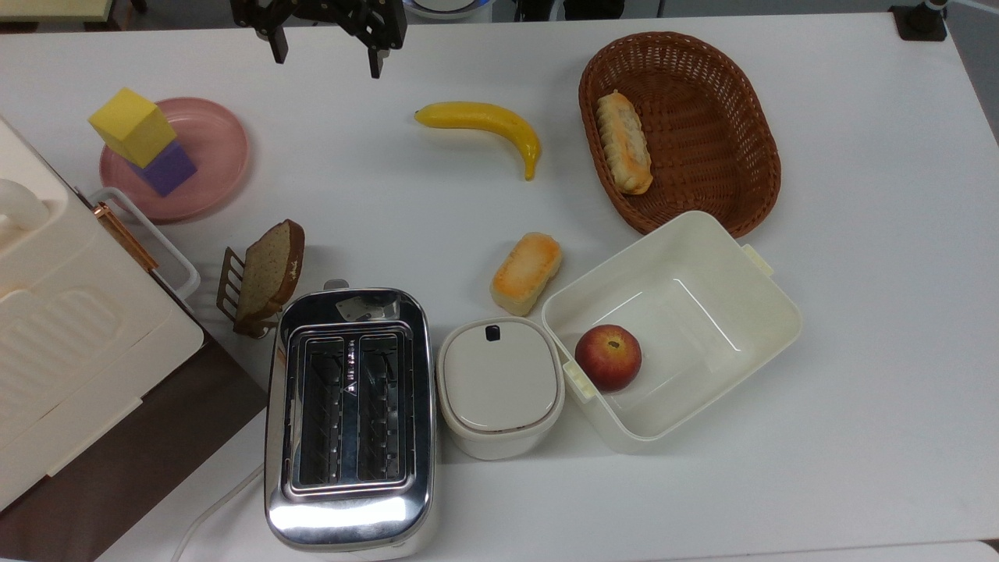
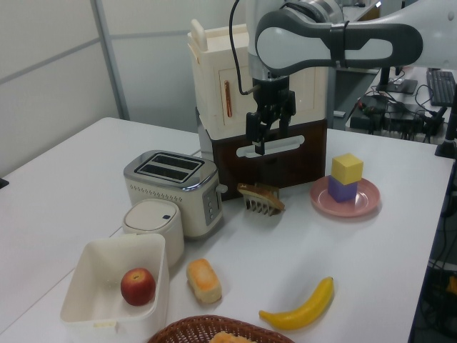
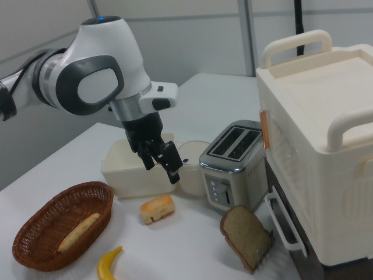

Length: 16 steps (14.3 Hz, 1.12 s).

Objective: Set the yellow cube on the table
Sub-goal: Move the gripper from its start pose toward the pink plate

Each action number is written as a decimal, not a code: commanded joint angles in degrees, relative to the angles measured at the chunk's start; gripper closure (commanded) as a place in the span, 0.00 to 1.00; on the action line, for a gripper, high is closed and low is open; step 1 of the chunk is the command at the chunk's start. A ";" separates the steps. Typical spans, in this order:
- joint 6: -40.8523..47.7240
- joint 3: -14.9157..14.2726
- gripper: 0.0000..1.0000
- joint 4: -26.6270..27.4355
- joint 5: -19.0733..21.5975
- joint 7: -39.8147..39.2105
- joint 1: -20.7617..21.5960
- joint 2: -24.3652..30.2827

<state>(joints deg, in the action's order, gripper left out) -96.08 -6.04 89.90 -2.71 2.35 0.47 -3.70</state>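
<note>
Sitting on top of the purple cube [image 1: 170,169], the yellow cube [image 1: 133,126] is in the upper left of the top view. Both blocks stand on the round pink plate [image 1: 222,156], and the plate rests on the white worktop [image 1: 858,351].

The pincer [image 1: 326,53] hangs at the top edge of the top view, a little left of the middle. Its two fingers are apart and hold nothing. It is up in the air, not touching any thing.

From the pincer, the yellow cube lies to the left and a bit lower in the top view, well apart from it. In the left view it is the other way round: the pincer [image 2: 257,136] is in the upper middle and the yellow cube [image 2: 347,168] is to the right and lower down.

I think the pincer must go sideways toward the plate, then come down over the yellow block. The cube is turned a little, so the fingers may need to turn to meet its flat sides. There is bare worktop near the plate for setting it down.
</note>
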 commanded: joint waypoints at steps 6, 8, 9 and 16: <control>2.66 -2.13 0.00 -0.78 2.53 -4.90 0.85 0.44; 2.74 -2.13 0.00 -0.78 2.53 -4.90 0.85 0.44; 2.74 -2.13 0.00 -0.78 2.53 -4.90 0.85 0.44; 3.62 -1.96 0.00 0.27 3.59 -3.41 0.94 0.71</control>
<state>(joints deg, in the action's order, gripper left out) -94.41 -7.15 89.90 -0.52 -1.14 0.44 -3.70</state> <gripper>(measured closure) 0.000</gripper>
